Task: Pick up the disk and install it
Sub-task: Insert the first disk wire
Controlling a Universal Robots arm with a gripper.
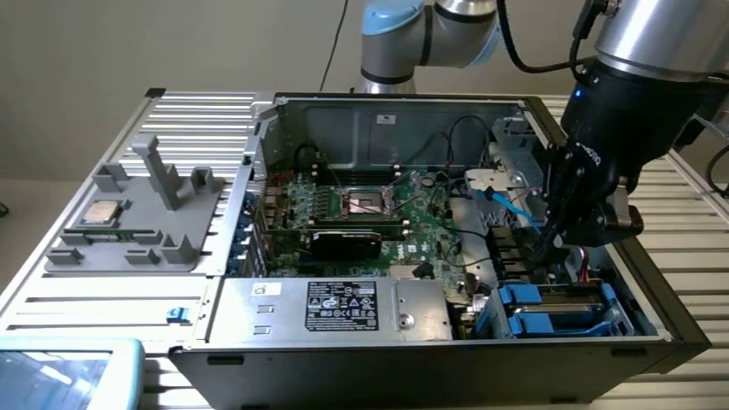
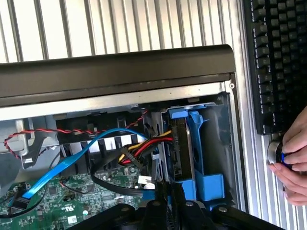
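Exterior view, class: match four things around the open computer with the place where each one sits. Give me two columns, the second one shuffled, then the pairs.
Things
1. small square chip
2. silver box with black label
3. blue holder
4. end effector

Places
A. reaching down into the computer case, toward the exterior view's right
B. on the grey tray outside the case, at the exterior view's left
C. in the case's near corner, at the exterior view's right
D. inside the case, along its near wall

Pairs: 1-B, 2-D, 3-C, 4-A
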